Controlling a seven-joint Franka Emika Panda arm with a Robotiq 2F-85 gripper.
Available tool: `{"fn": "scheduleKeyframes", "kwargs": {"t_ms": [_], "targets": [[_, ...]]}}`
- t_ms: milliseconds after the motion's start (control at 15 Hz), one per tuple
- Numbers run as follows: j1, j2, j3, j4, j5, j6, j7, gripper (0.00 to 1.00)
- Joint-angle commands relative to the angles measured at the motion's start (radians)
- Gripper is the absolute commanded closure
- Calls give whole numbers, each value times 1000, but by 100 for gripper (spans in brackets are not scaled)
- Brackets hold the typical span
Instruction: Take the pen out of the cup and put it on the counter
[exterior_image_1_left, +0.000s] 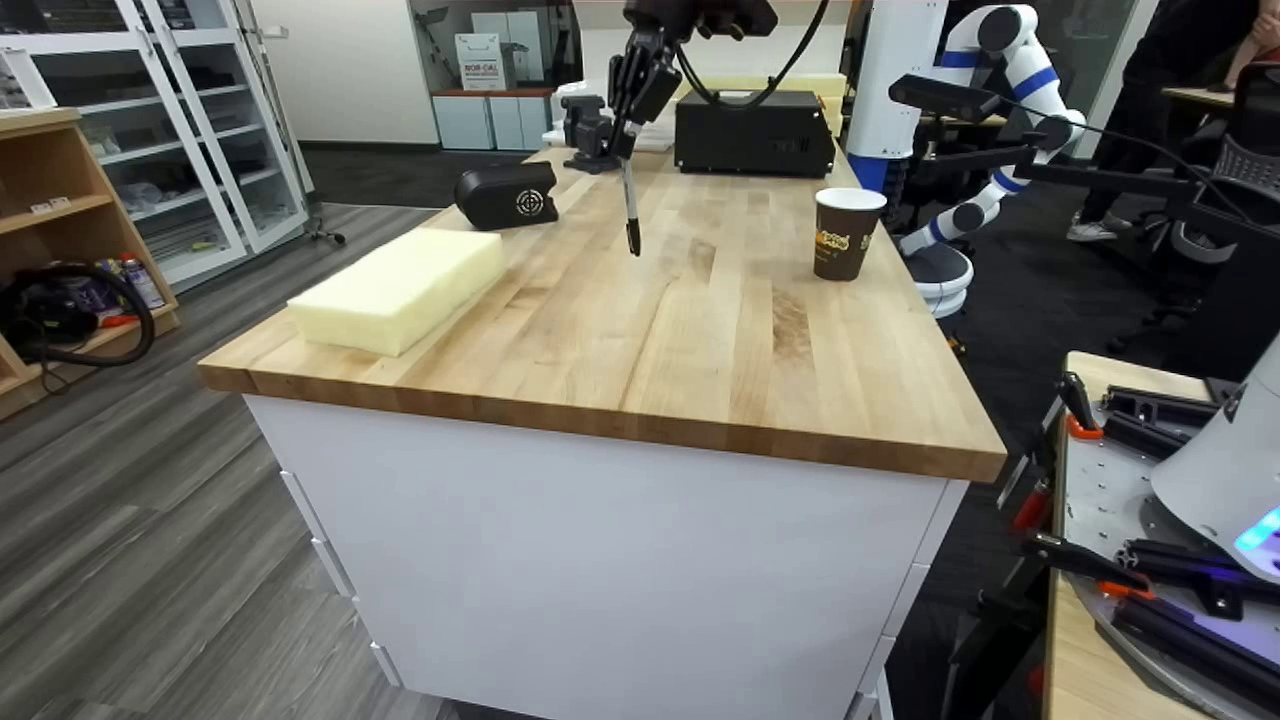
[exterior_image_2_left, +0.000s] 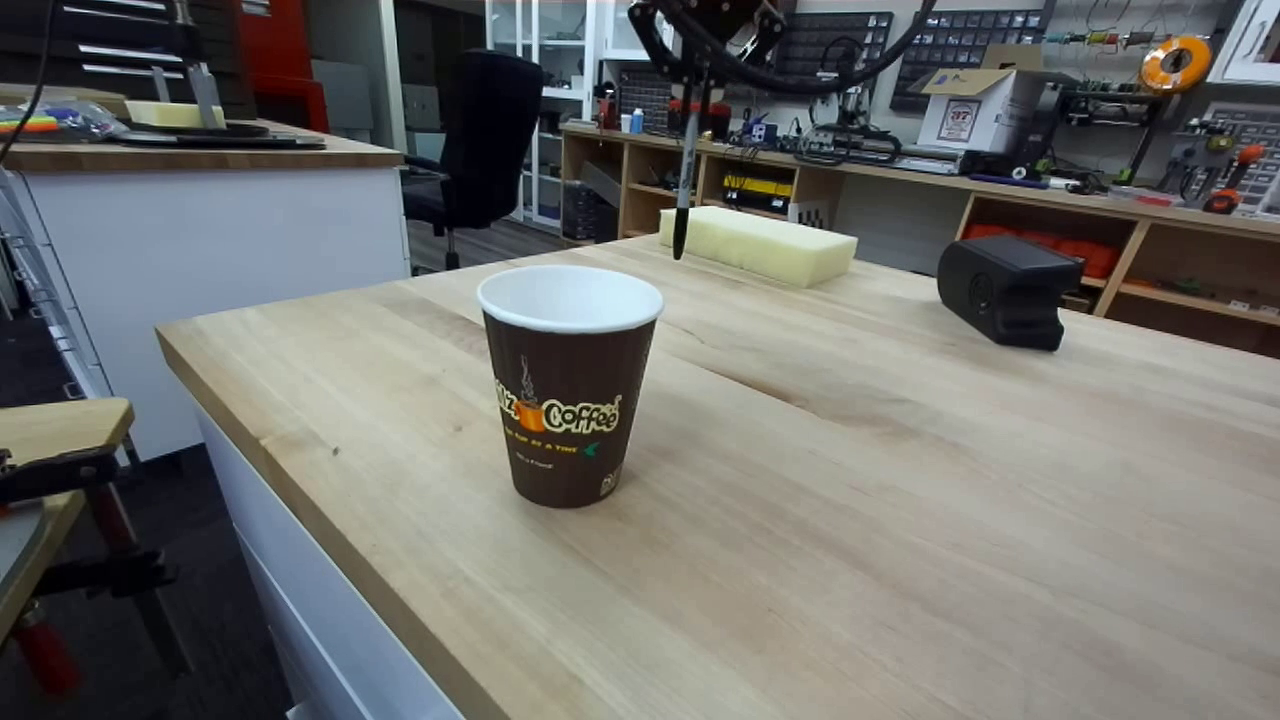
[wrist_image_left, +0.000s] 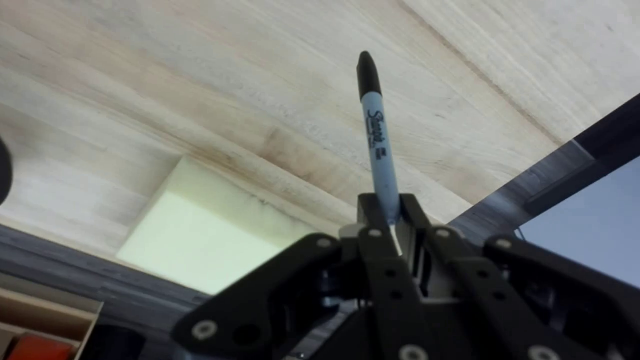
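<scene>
Hanging outside upright cup (exterior_image_2_left: 568, 410): pen (wrist_image_left: 378, 131) pinched in tool (wrist_image_left: 388, 206).

claw (exterior_image_1_left: 627, 138) holds pen (exterior_image_1_left: 630, 195), dark end down | cup (exterior_image_1_left: 845, 240) upright on counter (exterior_image_1_left: 700, 340), apart from pen

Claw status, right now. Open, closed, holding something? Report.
Claw: closed, holding the pen, which is out of the cup.
</scene>
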Motion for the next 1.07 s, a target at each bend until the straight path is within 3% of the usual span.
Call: {"fn": "scheduleKeyframes", "kwargs": {"t_ms": [0, 467, 533, 600, 733, 1000], "targets": [[31, 27, 8, 9, -77, -42, 68, 97], [113, 87, 37, 29, -267, -46, 239, 97], [122, 91, 40, 31, -287, -44, 273, 89], [130, 94, 45, 28, -307, -43, 296, 63], [144, 94, 51, 22, -343, -36, 347, 56], [173, 59, 46, -18, -467, 15, 472, 31]]}}
